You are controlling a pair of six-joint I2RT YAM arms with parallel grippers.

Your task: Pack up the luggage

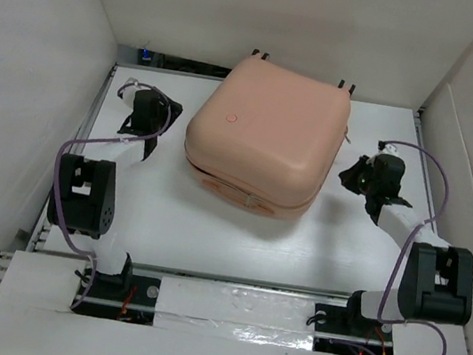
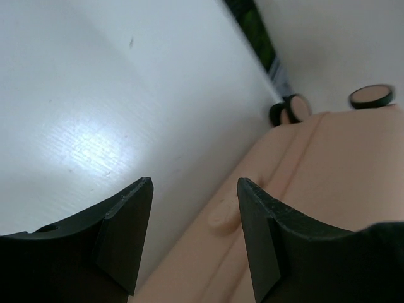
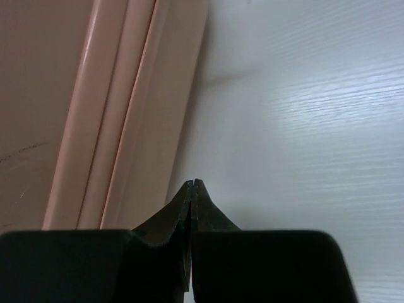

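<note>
The luggage (image 1: 266, 137) is a peach-pink hard-shell suitcase lying closed and flat in the middle of the white table, its wheels at the far edge. My left gripper (image 1: 143, 111) is open and empty, just left of the suitcase; in the left wrist view (image 2: 194, 184) its jaws frame the shell's edge (image 2: 328, 177) and a small bump on it (image 2: 225, 216). My right gripper (image 1: 356, 175) is shut on nothing, close to the suitcase's right side; the right wrist view (image 3: 192, 182) shows its tips just beside the ribbed shell (image 3: 95, 107).
White walls enclose the table (image 1: 210, 227) on the left, back and right. Two black-and-pink wheels (image 2: 372, 96) show at the suitcase's far end. A dark item (image 1: 148, 55) sits at the back left corner.
</note>
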